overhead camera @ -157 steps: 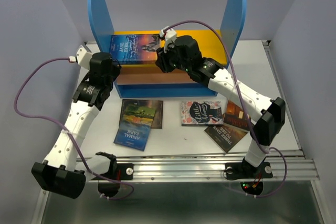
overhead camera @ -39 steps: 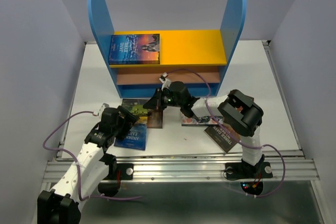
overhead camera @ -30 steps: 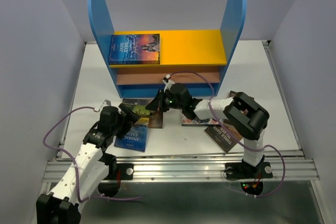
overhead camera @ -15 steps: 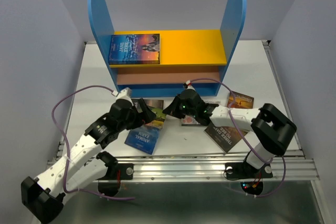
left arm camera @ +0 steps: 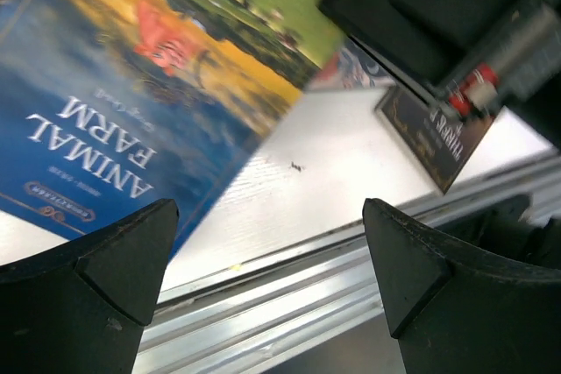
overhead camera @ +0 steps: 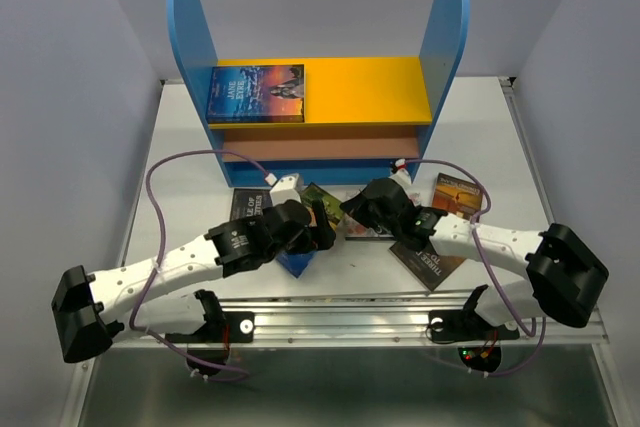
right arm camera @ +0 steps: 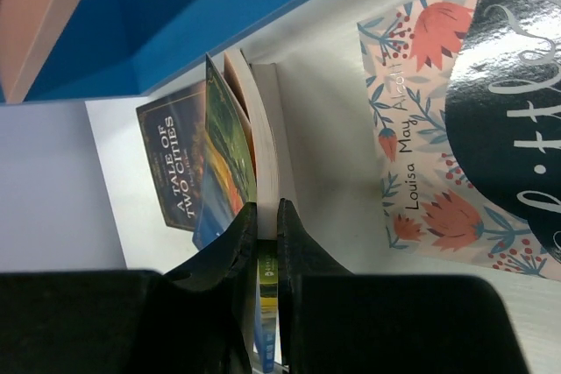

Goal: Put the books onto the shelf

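Since half a second ago the left arm is swung further in toward the middle. The left tool (left arm camera: 270, 247) is held wide just beside Animal Farm (left arm camera: 131, 76), nothing gripped. The right tool (right arm camera: 267, 216) is pinched shut on that book's edge, and the book is now tipped up off the bench (left arm camera: 289, 190), beside A Tale of Two Cities (right arm camera: 180, 164). Bare bench shows toward the near rail. On the shelf (overhead camera: 192, 37), bare yellow board lies right of one blue book (overhead camera: 255, 93).

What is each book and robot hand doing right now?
Blue Animal Farm paperback: tilted up, pinched by the right gripper.
Right gripper: shut on that paperback.
Left gripper: wide open, holding nothing.
Flowery Little Women paperback: flat on the white table.
Dark blue picture-cover book: flat on the shelf's yellow board.
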### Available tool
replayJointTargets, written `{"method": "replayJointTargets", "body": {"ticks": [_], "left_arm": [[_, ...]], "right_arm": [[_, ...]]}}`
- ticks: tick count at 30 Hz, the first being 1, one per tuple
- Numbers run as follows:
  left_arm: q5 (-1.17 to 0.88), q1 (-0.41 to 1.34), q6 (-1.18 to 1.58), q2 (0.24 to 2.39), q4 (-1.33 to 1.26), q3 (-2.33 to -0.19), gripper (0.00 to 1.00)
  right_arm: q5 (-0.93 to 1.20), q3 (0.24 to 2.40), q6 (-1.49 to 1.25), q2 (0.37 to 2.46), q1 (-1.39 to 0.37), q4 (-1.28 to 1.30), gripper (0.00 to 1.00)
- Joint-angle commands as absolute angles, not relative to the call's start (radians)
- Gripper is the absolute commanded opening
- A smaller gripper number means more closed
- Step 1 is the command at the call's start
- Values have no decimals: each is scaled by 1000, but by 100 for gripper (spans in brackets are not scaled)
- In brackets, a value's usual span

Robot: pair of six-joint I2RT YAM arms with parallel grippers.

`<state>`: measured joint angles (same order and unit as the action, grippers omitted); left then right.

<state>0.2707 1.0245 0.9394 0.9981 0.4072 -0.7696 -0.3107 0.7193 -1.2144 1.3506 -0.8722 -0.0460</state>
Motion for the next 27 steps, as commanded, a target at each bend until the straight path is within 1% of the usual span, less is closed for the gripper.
{"method": "replayJointTargets", "body": {"ticks": [1,6,11,17,20,23,24,26,27], "left_arm": [[388,1134,821,1046,333,-813,99],[420,1172,647,1169,338,-834,99],[465,1203,635,1218,342,-835,99],[509,1221,603,1288,348,-838,99],[589,1233,615,1383,393,-874,94],[702,1247,679,1454,484,-934,75],[724,1250,696,1466,526,-966,66],[762,1258,725,1489,566,-998,51],[793,1272,741,1505,577,-1009,45]], "right_arm": [[-348,733,-1269,1350,-874,-61,1],[-342,749,-1243,1328,-874,-37,1],[-360,756,-1233,1286,-874,-3,1],[-322,769,-1226,1249,-874,35,1],[-310,775,-1226,1244,-874,38,1],[-290,781,-1223,1246,-874,38,1],[-282,781,-1220,1249,-874,38,1],[-279,784,-1220,1252,-874,38,1],[-276,785,-1216,1259,-874,38,1]]}}
